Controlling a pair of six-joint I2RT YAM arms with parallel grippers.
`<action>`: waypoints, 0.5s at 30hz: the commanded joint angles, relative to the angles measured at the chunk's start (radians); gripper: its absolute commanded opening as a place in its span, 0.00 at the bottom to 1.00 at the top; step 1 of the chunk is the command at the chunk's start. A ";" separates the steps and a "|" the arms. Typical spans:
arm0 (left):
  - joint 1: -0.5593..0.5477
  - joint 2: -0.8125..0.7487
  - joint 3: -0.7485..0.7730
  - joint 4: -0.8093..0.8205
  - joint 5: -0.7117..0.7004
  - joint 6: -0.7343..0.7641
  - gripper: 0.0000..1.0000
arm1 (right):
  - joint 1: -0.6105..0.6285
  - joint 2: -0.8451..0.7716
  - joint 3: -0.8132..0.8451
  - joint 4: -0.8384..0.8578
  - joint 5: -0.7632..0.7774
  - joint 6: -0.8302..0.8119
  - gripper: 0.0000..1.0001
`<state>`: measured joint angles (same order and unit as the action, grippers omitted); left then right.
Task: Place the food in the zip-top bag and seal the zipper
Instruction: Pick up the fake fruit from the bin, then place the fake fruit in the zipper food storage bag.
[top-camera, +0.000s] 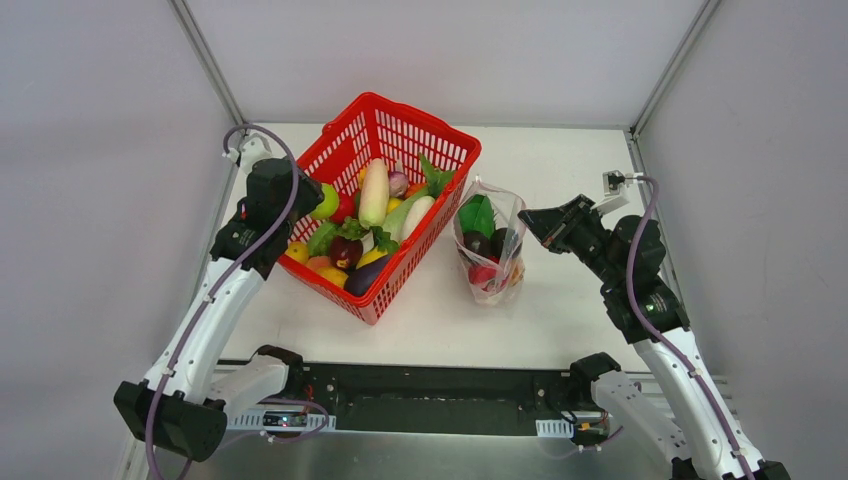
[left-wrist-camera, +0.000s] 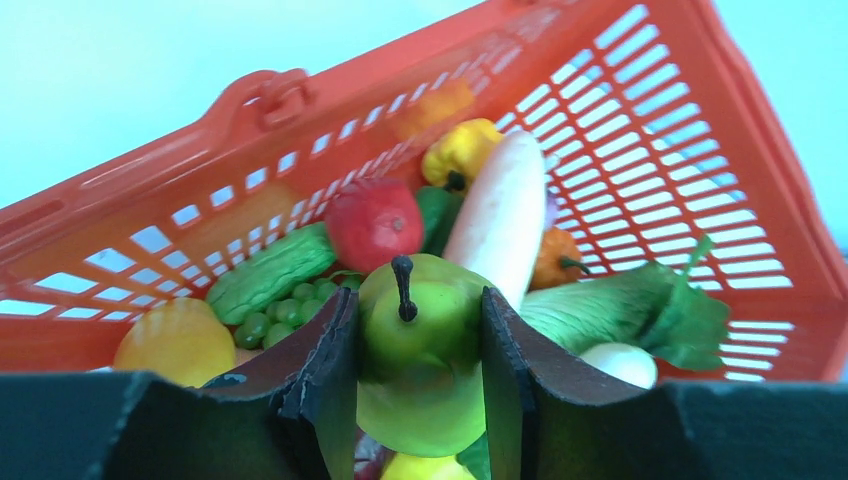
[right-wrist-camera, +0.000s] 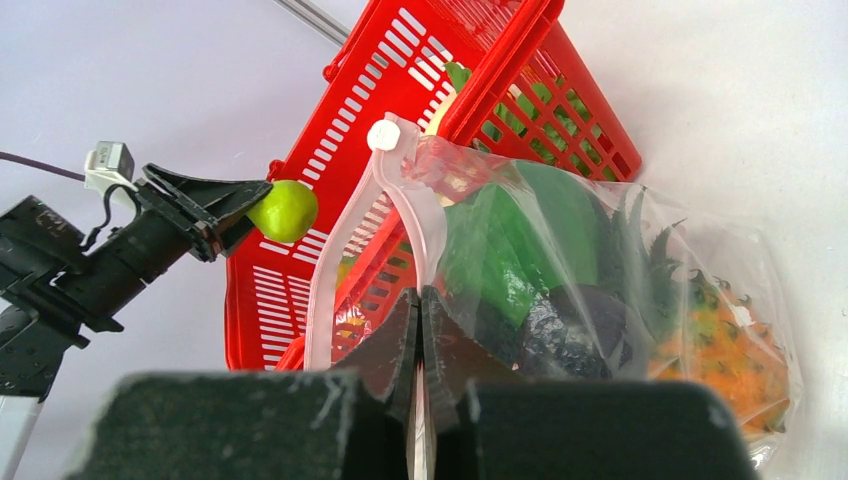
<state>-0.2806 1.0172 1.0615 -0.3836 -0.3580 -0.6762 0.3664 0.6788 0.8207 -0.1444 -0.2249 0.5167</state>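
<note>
My left gripper (left-wrist-camera: 418, 330) is shut on a green toy apple (left-wrist-camera: 420, 360) with a dark stem, held above the left side of the red mesh basket (top-camera: 400, 118). From above, the apple (top-camera: 325, 203) sits at the left gripper (top-camera: 315, 205) tip. The clear zip-top bag (top-camera: 490, 245) stands right of the basket, holding a green leafy vegetable (right-wrist-camera: 520, 230), a dark eggplant (right-wrist-camera: 575, 325), a red fruit (top-camera: 482, 272) and an orange pineapple (right-wrist-camera: 715, 345). My right gripper (right-wrist-camera: 420, 300) is shut on the bag's mouth edge, where the pink zipper (right-wrist-camera: 325, 280) loops open.
The basket holds more food: a long white radish (top-camera: 373, 192), a red fruit (left-wrist-camera: 375, 222), a bumpy green gourd (left-wrist-camera: 270, 272), a yellow piece (left-wrist-camera: 180, 340) and leafy greens (left-wrist-camera: 630, 310). Grey walls close in left, right and behind.
</note>
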 joint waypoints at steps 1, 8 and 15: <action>0.000 -0.050 0.060 0.019 0.153 0.033 0.02 | 0.002 -0.016 0.040 0.040 -0.009 0.017 0.00; -0.007 -0.042 0.135 0.065 0.433 0.040 0.02 | 0.002 0.012 0.072 0.031 -0.019 0.038 0.00; -0.172 0.048 0.318 0.026 0.552 0.132 0.02 | 0.008 0.099 0.192 -0.055 -0.008 -0.037 0.00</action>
<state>-0.3622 1.0172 1.2495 -0.3714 0.0811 -0.6304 0.3668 0.7483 0.9112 -0.1902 -0.2409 0.5217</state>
